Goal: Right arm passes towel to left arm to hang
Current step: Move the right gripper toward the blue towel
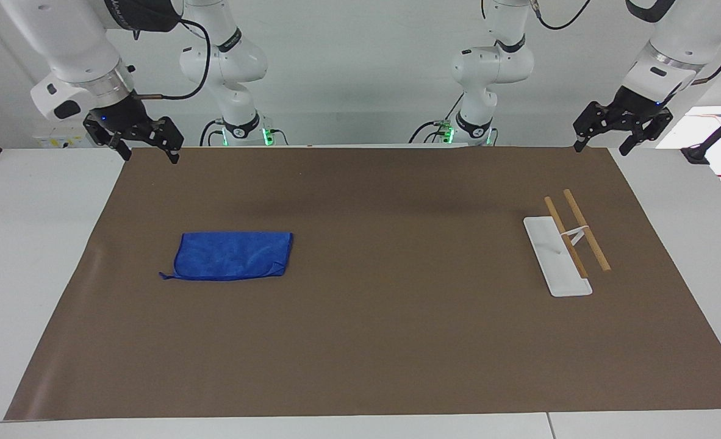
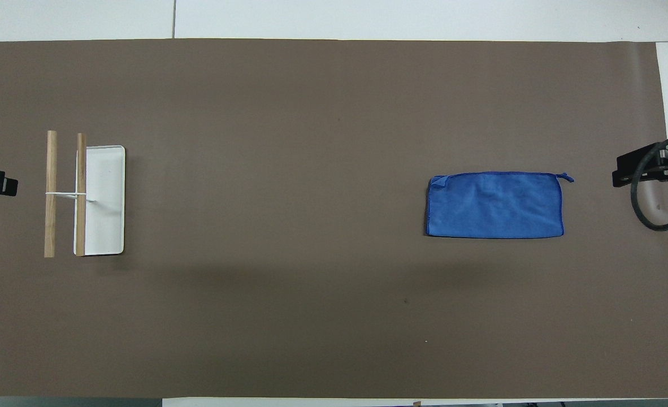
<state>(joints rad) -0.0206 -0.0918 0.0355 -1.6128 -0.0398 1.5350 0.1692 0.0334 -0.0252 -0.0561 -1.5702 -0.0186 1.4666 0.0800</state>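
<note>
Overhead view is showing no readable writing or brand marks on anything. The towel [image 2: 495, 205] is lying flat on the brown mat [image 2: 311, 311], folded into a bright blue plush rectangle with a stitched hem and a small loop sticking out at one corner. It is sitting toward the right arm's end of the mat, well apart from the white rack [image 1: 565, 247] with two wooden bars. The right gripper [image 1: 150, 149] is hanging wide open and empty over one end of the mat; the left gripper [image 1: 603, 146] is doing the same over the end near the rack.
</note>
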